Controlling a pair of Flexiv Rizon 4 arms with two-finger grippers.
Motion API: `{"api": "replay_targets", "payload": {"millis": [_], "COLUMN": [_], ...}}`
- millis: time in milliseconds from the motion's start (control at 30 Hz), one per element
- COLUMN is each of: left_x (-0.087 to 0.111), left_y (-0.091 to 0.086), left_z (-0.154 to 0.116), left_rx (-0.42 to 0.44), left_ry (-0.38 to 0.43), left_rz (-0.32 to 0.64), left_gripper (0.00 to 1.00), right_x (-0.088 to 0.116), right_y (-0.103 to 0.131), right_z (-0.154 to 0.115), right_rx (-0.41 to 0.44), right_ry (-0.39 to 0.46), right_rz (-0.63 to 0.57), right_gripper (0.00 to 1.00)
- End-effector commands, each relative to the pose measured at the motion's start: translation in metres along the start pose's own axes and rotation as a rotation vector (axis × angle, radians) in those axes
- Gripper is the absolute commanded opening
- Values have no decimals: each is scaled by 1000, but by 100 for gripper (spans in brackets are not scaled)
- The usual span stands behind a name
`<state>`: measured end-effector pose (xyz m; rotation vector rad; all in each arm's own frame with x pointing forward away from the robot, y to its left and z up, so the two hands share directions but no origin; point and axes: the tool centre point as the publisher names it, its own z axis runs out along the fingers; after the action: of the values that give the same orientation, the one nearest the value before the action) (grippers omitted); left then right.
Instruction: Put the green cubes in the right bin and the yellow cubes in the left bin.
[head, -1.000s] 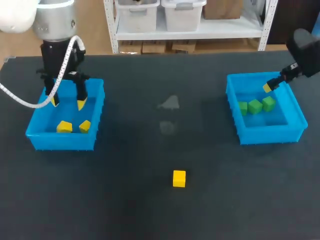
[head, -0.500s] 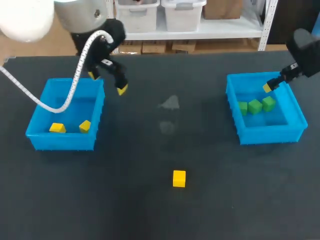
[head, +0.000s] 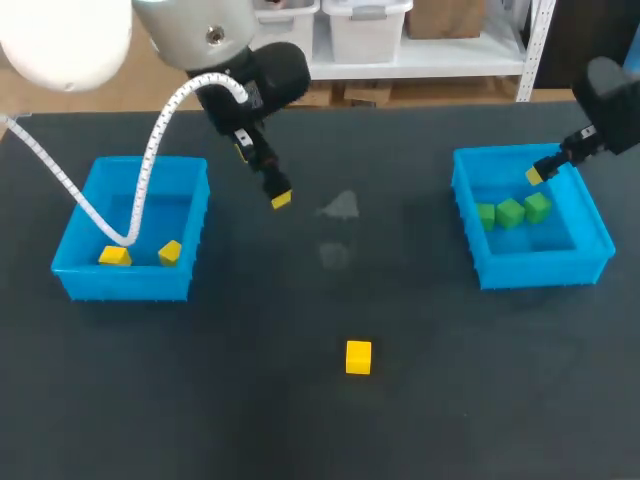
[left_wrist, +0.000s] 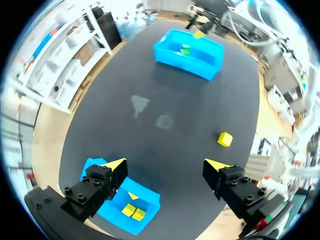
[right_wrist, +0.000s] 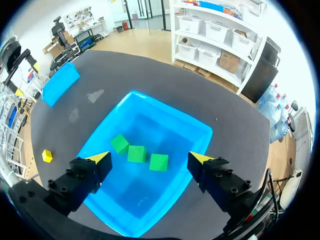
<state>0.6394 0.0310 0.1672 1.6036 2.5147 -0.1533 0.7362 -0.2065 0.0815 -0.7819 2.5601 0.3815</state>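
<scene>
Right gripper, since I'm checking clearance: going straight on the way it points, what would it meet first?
Probably the green cubes in the right bin, lying straight ahead of the open right gripper; depth is unclear.

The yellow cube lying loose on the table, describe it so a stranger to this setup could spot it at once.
On the dark table, a blue bin stands at each side. Roughly midway between the left bin and the right bin, but nearer the robot's edge, lies the loose yellow cube. It alone rests on bare tabletop; the other yellow cubes and the green cubes sit inside bins.
</scene>
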Motion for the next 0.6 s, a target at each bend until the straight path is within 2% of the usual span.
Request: {"api": "replay_targets", "payload": {"millis": [33,167,300,400,600], "left_x": [7,18,32,40,43], "left_y": [-11,-23,-45,-56,-86], "left_z": [0,2,9,14,12], "left_rx": [16,32,61,68,77], "left_ry": [-6,-7,0,15,23], "left_rz": [94,170,264,294,339], "left_gripper": [100,100,100,100,100], "right_x": [1,1,1,1,1], "right_y": [0,0,0,0,0], "right_z": [0,0,0,0,0], "right_rx": [1,1,1,1,1], "right_ry": [-2,-2,-2,-2,-2], "right_rz": [0,0,0,0,0], "right_gripper": [100,100,100,100,100]}}
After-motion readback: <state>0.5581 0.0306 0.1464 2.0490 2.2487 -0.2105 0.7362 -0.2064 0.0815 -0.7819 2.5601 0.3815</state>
